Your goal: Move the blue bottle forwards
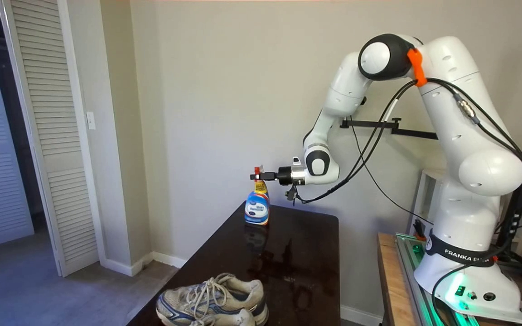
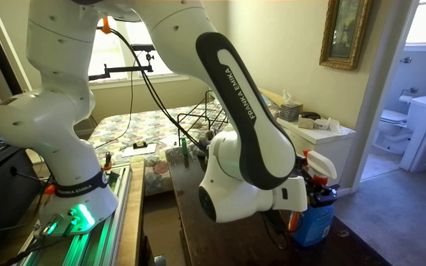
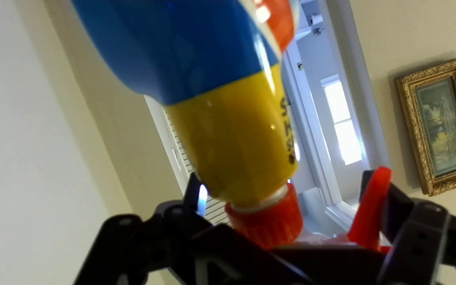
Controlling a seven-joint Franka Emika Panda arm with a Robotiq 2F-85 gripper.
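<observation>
Your bottle (image 1: 257, 203) stands upright on the worktop (image 1: 311, 253), near the middle of the frame in an exterior view. It sits by the worktop's far left corner there: the far edge lies close behind it and the slanting left edge runs near its side, so you have little room those ways. You have more to its right, where the worktop carries on to its right edge, and down the frame as far as the sneakers (image 1: 213, 296) at lower left. The wall (image 1: 215, 113) rises beyond the far edge.

In the wrist view your jaws stand wide apart around the bottle's top, with gaps showing on both sides of its red collar (image 3: 265, 219); you have no grip on it. The red trigger (image 3: 370, 206) sits right by the jaw at lower right, and you cannot tell whether the two touch.

In an exterior view the arm (image 2: 235, 96) covers much of the worktop's middle; the bottle, at lower right, has a slanting edge near its right side. A green object (image 2: 184, 146) stands by the worktop's upper left corner.
</observation>
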